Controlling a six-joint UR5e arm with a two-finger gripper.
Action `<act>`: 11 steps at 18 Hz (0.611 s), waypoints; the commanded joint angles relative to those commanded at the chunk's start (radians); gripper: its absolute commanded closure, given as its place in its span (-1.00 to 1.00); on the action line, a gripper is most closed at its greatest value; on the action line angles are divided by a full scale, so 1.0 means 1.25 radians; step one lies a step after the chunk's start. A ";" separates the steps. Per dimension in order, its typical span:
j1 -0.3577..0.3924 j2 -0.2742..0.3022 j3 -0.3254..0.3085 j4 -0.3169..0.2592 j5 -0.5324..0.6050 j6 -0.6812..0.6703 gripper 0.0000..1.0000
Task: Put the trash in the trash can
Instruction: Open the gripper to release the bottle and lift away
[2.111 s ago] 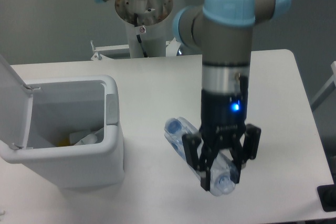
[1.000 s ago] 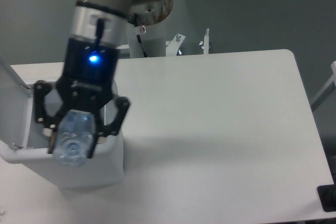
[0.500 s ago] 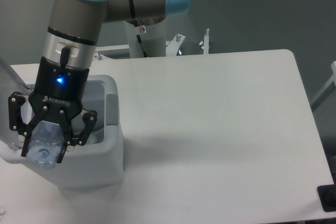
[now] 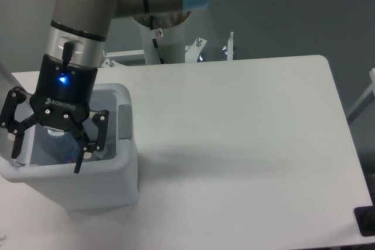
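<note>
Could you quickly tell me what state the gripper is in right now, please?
Gripper: open, fingers spread wide above the trash can, holding nothing. A bluish item, probably the bottle, shows inside the bin below it.

Arm pointing down at a slant, gripper fingers spread wide apart, empty

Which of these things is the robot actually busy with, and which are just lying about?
Part of the job:
- trash can, lid open
- bottle, dropped inside it
- gripper, fingers spread, over the can

Just there:
- table
- metal brackets behind it
</note>
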 joint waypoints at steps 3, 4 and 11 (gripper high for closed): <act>0.074 0.004 0.000 -0.002 0.001 0.001 -1.00; 0.103 0.005 0.001 -0.004 0.002 0.002 -1.00; 0.241 -0.009 0.007 -0.011 0.062 0.180 -1.00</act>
